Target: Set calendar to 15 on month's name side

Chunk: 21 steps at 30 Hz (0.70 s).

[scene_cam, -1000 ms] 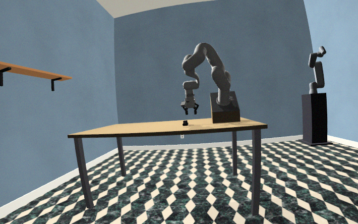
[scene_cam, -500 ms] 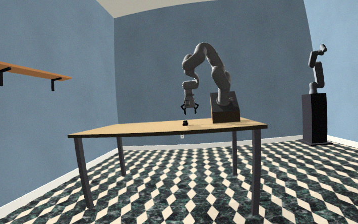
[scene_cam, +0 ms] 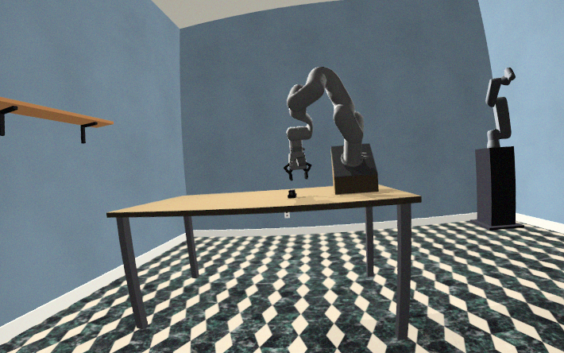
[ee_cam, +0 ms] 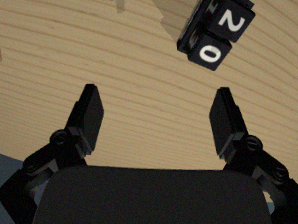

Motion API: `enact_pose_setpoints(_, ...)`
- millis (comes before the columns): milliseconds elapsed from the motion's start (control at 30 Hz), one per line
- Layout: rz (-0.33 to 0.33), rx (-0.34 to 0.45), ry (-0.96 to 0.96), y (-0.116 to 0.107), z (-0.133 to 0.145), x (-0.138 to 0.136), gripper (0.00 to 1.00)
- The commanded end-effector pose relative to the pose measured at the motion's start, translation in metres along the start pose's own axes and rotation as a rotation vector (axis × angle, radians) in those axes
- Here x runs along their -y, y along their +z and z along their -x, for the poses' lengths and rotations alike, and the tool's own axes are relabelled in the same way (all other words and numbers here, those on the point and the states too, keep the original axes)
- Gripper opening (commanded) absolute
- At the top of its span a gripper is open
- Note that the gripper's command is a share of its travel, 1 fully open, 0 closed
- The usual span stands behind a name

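The calendar [scene_cam: 291,193] [ee_cam: 216,26] is a small black tray with two black cubes side by side, standing on the wooden table [scene_cam: 214,203]. In the wrist view the cubes' top faces show a white 2 [ee_cam: 233,22] and a white 0 [ee_cam: 210,52]; the tray itself is mostly hidden under them. My gripper [scene_cam: 297,174] [ee_cam: 156,99] is open and empty. It hangs a short way above the table, with the calendar ahead of it and off to the right of the fingers in the wrist view.
The arm's dark base block [scene_cam: 354,171] stands on the table to the right of the calendar. A second arm on a black pedestal [scene_cam: 496,184] stands by the right wall. A wooden shelf [scene_cam: 39,111] hangs on the left wall.
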State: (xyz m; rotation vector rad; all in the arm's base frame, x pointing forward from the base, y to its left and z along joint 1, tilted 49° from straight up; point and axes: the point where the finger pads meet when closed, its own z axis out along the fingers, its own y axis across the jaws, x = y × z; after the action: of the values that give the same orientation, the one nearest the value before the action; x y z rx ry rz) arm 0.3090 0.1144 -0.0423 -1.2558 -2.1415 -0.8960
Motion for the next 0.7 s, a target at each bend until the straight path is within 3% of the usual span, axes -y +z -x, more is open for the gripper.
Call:
enact_pose_setpoints(0,0.013,0.002,-0.174,-0.0018,0.0002,-0.0036,1.0)
enact_pose_setpoints(233,0.013,0.003,-0.292,-0.0026,-0.0002,-0.0057,1.0)
enact_pose_setpoints(300,0.012,0.004,-0.417,-0.0034,-0.0005,-0.0079,1.0)
enact_pose_setpoints(667,0.012,0.006,-0.713,-0.0053,-0.0014,-0.013,1.0)
